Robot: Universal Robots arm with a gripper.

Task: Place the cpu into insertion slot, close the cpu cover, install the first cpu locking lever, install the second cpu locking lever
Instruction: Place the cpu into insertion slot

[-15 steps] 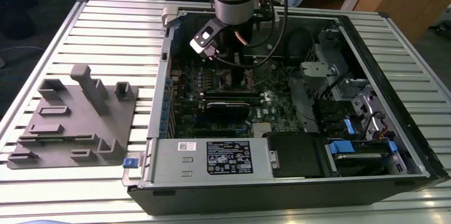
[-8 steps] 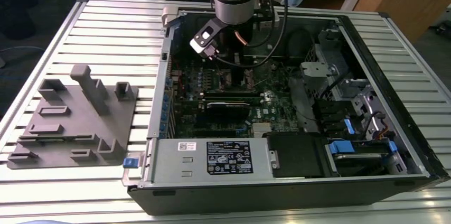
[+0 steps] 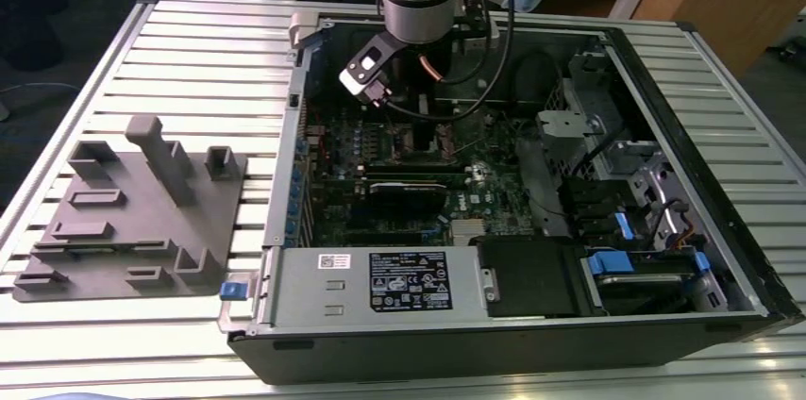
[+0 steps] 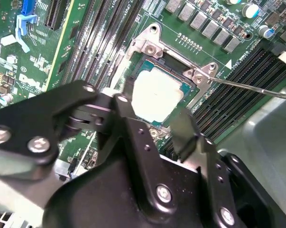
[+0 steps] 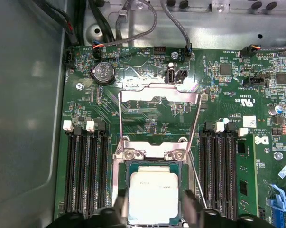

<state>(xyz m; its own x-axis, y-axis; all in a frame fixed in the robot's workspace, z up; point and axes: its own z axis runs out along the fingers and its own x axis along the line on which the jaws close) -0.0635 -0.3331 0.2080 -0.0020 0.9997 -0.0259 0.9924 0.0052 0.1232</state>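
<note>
While cpu (image 5: 153, 192) lies flat, claw (image 5: 153, 203) straddles it

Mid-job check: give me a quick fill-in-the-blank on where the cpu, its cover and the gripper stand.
1. The insertion slot holds the ___.
2. The cpu cover is ___, swung back off the cpu.
3. The gripper is nearest the cpu, above the ___ circuit board.
Missing words: cpu; open; green.
</note>
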